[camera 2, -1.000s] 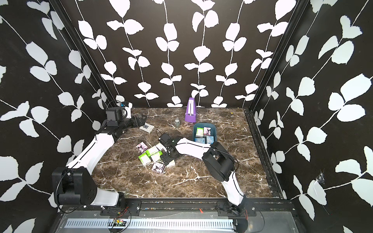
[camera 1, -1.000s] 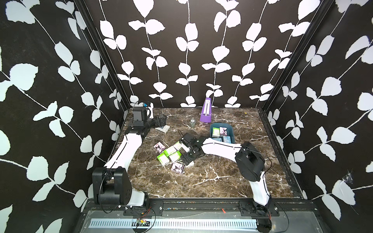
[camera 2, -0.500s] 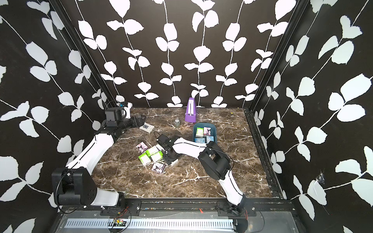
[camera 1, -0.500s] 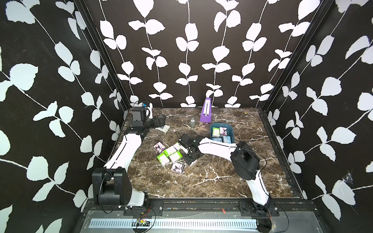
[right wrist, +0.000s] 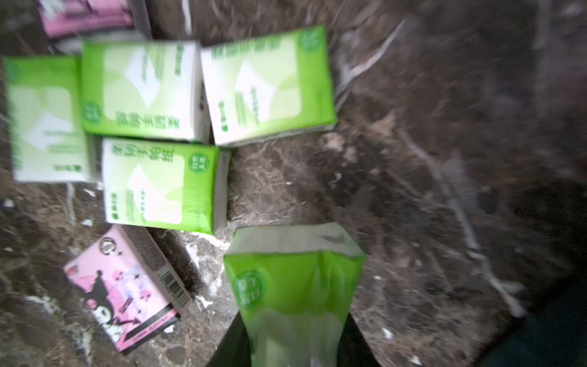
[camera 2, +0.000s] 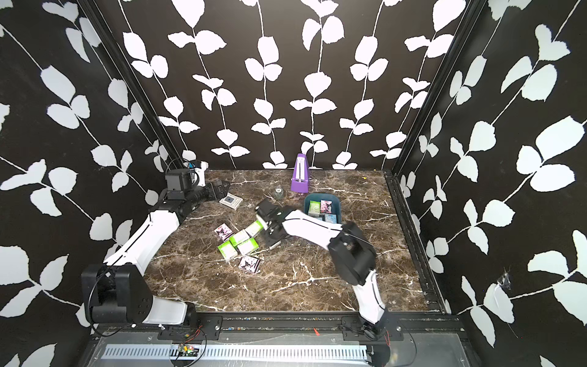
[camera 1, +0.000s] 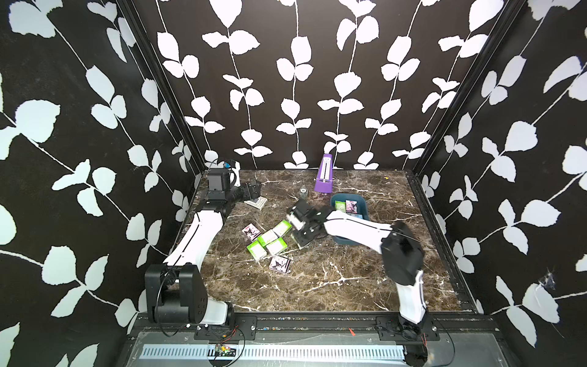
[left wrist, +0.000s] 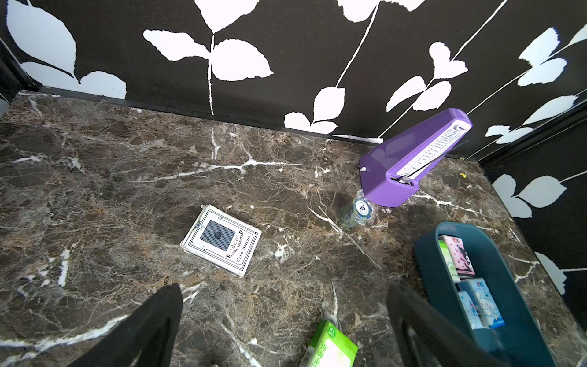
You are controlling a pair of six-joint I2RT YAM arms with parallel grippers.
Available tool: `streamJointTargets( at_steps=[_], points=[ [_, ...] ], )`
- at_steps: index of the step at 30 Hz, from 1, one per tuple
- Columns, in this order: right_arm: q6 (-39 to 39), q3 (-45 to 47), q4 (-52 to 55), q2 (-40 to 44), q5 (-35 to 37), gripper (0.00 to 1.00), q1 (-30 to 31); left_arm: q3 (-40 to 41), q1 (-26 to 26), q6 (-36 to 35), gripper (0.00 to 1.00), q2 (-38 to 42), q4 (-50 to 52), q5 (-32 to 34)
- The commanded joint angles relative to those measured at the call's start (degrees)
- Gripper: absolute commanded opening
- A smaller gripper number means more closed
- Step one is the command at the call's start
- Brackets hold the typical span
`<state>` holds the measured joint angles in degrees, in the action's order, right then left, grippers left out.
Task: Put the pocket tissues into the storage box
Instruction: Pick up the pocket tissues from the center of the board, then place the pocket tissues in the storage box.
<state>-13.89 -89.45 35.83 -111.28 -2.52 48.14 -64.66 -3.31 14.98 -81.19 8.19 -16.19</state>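
Marble table (camera 1: 317, 286), pocket tissues (camera 1: 266, 237), storage box (camera 1: 365, 208), card pack (left wrist: 221, 240), purple metronome (camera 1: 324, 174)

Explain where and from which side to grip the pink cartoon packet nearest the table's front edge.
Take the pink cartoon packet across its narrow width, on its two long side faces, coming straight down from above. It lies flat, face up, on the marble table, so only its thin sides can be pinched; the nearest green packet all but touches its back corner, leaving them mostly free.

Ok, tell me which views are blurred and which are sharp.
Right wrist view: motion-smeared, though the lime green tissue packet in the right gripper reads clearer. Left wrist view: crisp, print on the white card box legible. Top views: mostly sharp.
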Motion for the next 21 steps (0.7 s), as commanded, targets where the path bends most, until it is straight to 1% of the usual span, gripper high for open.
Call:
streamJointTargets(
  at_steps=[1,4,7,10,15,21],
  points=[
    [3.65,2.33,-4.14,8.01,1.06,0.29,-5.06,-0.02,0.24,1.45,0.99,1.39,-2.35,-1.32],
    [7.74,2.86,-2.15,11.32,2.08,0.28,-10.15,-0.28,0.23,2.41,0.99,0.96,-3.13,-1.73],
    [13.8,4.22,0.64,12.9,3.6,0.27,-14.54,-0.77,0.24,2.82,0.99,0.68,-3.34,-1.99],
    [20.44,4.89,3.71,12.9,4.77,0.27,-17.19,-1.07,0.28,2.84,0.99,0.59,-3.48,-2.01],
    [29.77,4.87,6.89,9.45,9.47,0.27,-17.87,-0.97,0.24,3.53,0.99,0.13,-4.49,-2.26],
    [35.49,6.22,8.52,7.38,9.77,0.29,-17.91,-0.12,0.24,2.99,0.99,1.11,-4.32,-1.08]
  ],
)
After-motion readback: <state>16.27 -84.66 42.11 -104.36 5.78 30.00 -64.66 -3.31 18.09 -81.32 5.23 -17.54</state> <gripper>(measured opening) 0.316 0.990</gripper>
